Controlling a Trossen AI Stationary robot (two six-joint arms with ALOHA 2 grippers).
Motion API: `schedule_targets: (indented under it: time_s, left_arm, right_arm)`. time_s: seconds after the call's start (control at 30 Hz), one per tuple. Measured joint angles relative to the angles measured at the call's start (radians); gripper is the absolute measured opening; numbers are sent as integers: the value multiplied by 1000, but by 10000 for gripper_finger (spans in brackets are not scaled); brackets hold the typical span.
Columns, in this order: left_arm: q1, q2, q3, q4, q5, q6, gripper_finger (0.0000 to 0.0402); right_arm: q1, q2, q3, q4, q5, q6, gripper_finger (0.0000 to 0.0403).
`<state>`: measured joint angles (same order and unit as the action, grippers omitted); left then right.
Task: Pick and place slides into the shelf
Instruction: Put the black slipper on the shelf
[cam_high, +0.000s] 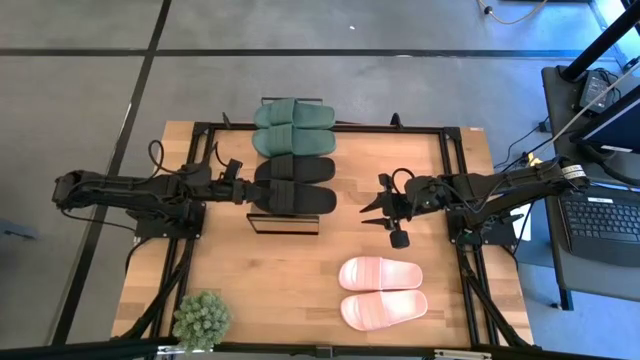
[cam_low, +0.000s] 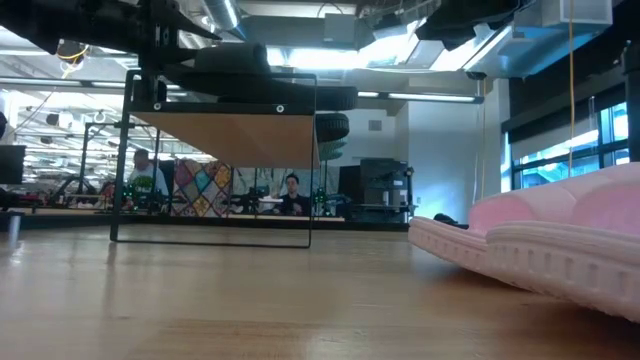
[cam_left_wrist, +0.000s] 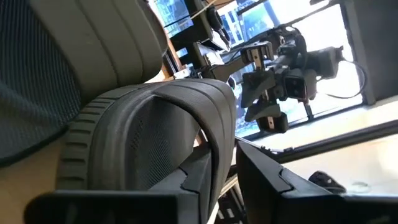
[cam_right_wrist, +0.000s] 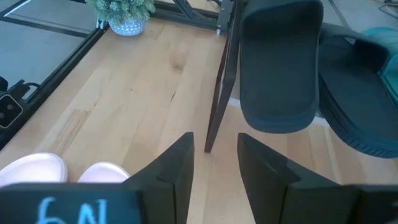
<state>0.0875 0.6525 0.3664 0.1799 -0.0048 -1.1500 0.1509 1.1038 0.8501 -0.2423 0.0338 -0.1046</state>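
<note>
High view shows the shelf (cam_high: 285, 222) near the middle of the desk (cam_high: 300, 280). Two green slides (cam_high: 292, 127) and two black slides (cam_high: 292, 184) sit on top of the shelf, green ones at its far end. The left gripper (cam_high: 243, 190) is at the shelf's left edge, its jaws grasping the strap of the nearer black slide (cam_left_wrist: 155, 137). The right gripper (cam_high: 378, 208) hangs just right of the shelf, jaws released and holding nothing. Two pink slides (cam_high: 382, 292) lie on the desk, right of the shelf and nearer the front edge. A potted plant (cam_high: 201, 320) stands at the front left corner.
</note>
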Motion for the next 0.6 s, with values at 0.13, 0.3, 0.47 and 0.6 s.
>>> schedule_targets:
  time_s: [0.13, 0.3, 0.47, 0.6]
  left_arm:
    - [0, 0, 0, -2, 24, 8, 95]
    - [0, 0, 0, -5, 43, 1, 134]
    - [0, -15, 0, -8, 40, -25, 163]
    - [0, -39, 0, -12, 50, -44, 170]
  right_arm:
    - [0, 0, 0, -17, 0, 26, 125]
    - [0, 0, 0, -22, 0, 26, 125]
    - [0, 0, 0, -22, 0, 26, 125]
    - [0, 0, 0, -22, 0, 26, 125]
